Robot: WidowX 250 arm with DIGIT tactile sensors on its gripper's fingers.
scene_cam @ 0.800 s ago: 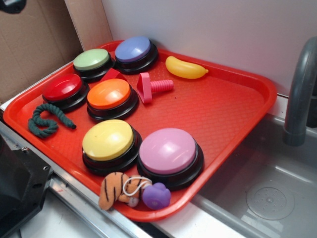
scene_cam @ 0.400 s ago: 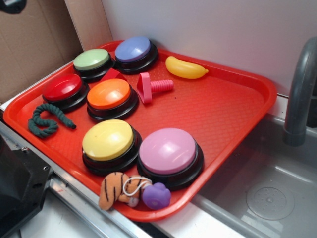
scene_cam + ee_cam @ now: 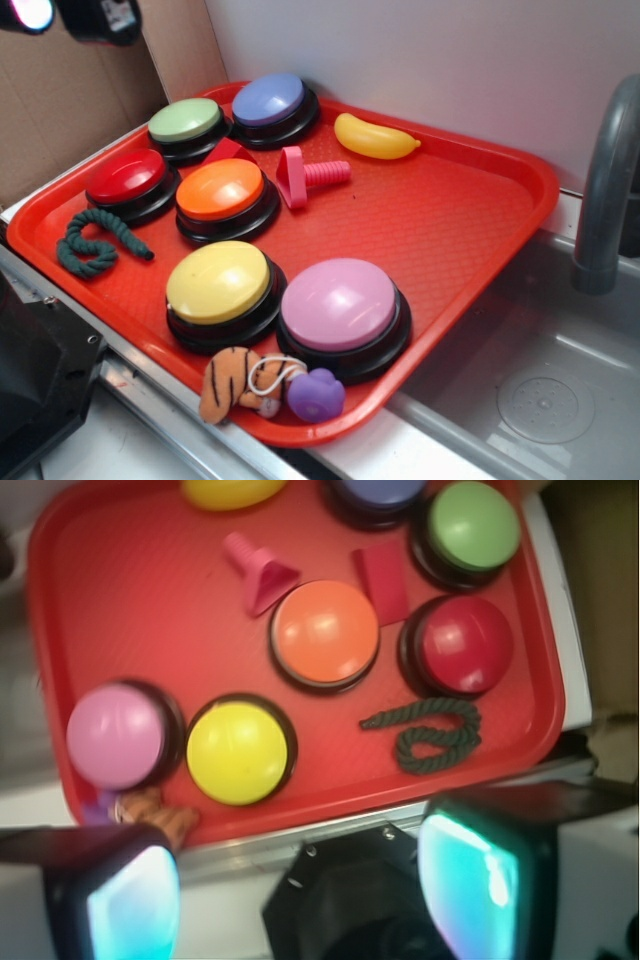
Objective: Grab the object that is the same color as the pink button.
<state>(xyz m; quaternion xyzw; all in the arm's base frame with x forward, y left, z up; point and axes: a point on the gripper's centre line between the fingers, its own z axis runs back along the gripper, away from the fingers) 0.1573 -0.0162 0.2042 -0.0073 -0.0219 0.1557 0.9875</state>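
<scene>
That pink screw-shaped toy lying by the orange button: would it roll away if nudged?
The pink bolt lies on its side, so its ribbed shaft might roll, though the wide flat head would probably curve it round. It looks like light, stiff plastic.

no text, label, brand, number or sign can be read anywhere in either view; the domed buttons, toys and tray all carry plain, unmarked surfaces.

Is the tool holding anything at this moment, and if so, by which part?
Nothing is held. The tool is open and empty, high above the tray's edge. The pink bolt lies untouched beside the orange button.
</scene>
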